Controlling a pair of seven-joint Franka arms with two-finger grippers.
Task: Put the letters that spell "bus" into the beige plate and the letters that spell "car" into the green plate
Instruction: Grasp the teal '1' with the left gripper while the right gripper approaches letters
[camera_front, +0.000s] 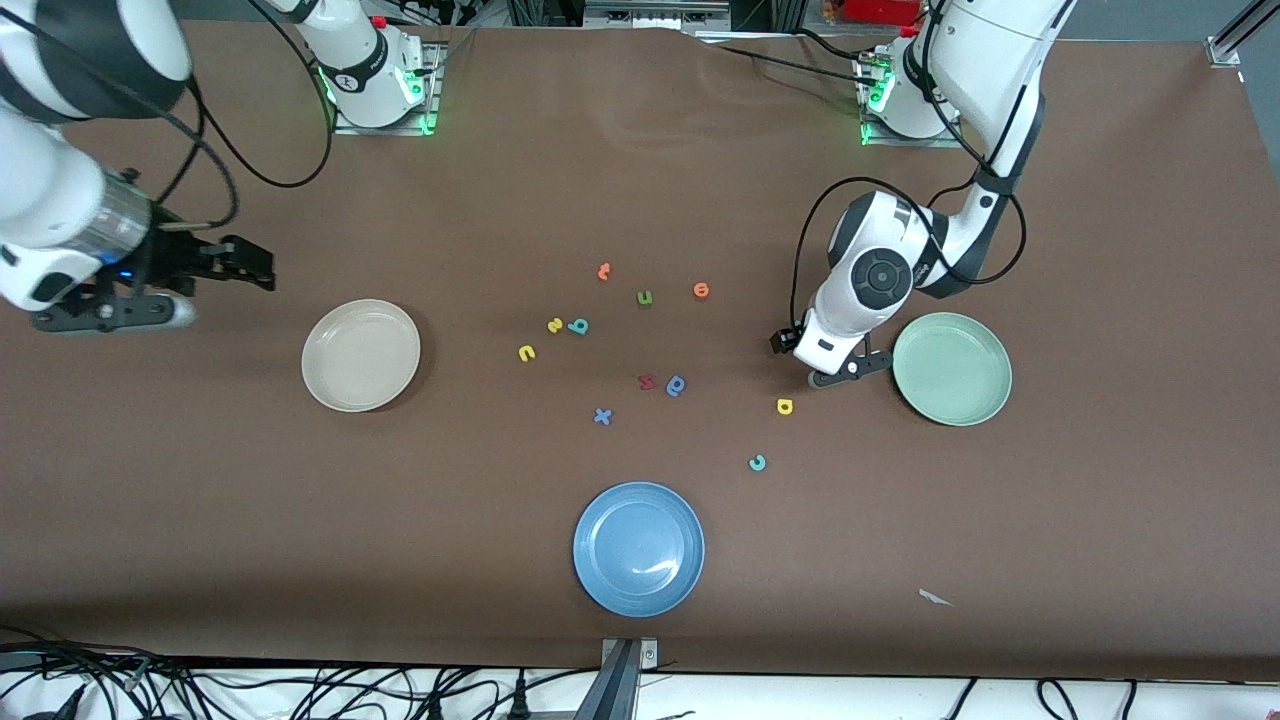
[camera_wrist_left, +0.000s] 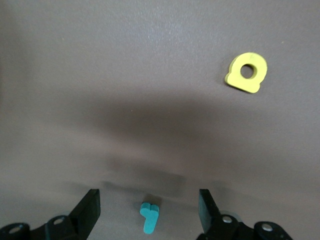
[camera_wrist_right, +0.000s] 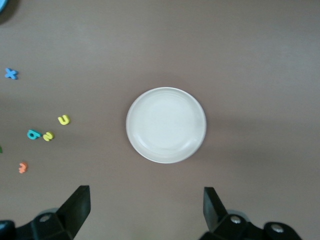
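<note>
My left gripper (camera_front: 848, 369) (camera_wrist_left: 149, 201) is low over the table beside the green plate (camera_front: 951, 368), open. The teal r (camera_wrist_left: 150, 218) lies flat between its fingers, untouched; the front view hides it. The yellow a (camera_front: 785, 406) (camera_wrist_left: 246, 73) and the teal c (camera_front: 757, 462) lie nearer the front camera. The beige plate (camera_front: 361, 355) (camera_wrist_right: 166, 125) is bare. The yellow s (camera_front: 555, 325) (camera_wrist_right: 48, 136), teal b (camera_front: 578, 326) (camera_wrist_right: 33, 134) and yellow u (camera_front: 527, 352) (camera_wrist_right: 63, 120) lie mid-table. My right gripper (camera_front: 110, 314) (camera_wrist_right: 147, 206) is moving, open, high at the right arm's end.
A blue plate (camera_front: 638, 548) sits near the front edge. Other letters are scattered mid-table: a green u (camera_front: 645, 297), two orange ones (camera_front: 604, 271) (camera_front: 701, 290), a red one (camera_front: 647, 381), a blue one (camera_front: 676, 385) and a blue x (camera_front: 602, 416).
</note>
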